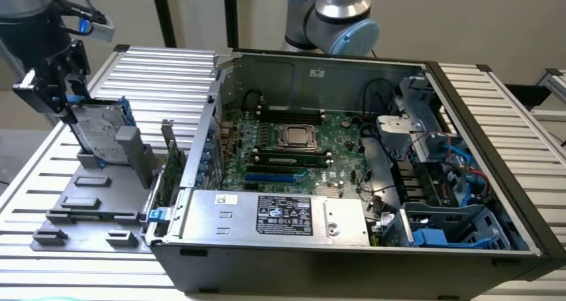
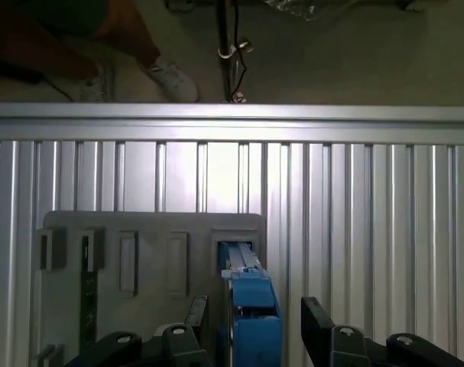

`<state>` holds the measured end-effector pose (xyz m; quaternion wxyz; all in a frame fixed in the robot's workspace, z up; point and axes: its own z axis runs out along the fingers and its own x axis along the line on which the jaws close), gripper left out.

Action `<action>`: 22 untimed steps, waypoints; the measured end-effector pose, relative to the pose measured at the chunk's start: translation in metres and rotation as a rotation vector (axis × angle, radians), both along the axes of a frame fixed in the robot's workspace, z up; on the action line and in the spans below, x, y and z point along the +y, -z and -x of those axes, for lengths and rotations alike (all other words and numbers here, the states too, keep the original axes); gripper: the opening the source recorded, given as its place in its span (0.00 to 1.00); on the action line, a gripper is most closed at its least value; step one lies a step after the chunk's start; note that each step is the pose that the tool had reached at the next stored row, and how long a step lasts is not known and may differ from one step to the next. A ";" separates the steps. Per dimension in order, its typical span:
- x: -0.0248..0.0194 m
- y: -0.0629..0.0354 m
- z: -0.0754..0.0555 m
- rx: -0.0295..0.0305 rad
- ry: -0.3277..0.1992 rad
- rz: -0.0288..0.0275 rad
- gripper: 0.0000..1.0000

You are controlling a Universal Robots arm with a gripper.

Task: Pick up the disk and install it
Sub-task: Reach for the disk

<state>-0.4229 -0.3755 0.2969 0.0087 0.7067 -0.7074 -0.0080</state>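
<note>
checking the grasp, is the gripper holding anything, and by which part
Nothing is clamped yet: the open gripper straddles the blue-railed top edge of the disk, a gap showing beside one finger; it stands in the grey fixture.

A plain beige wall (image 1: 203, 9) stood behind the slatted aluminium table (image 1: 159, 62), 2 black poles (image 1: 164, 16) rising against it. Past the table's edge lay a dull grey-brown floor (image 2: 354, 53), unevenly lit.
</note>
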 end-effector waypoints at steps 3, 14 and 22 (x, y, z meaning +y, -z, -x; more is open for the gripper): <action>0.0000 0.0030 0.000 0.0000 -0.002 0.0089 0.60; 0.0010 0.0057 0.000 -0.0122 -0.006 0.0194 0.60; 0.0010 0.0027 0.000 -0.0121 -0.007 0.0194 0.60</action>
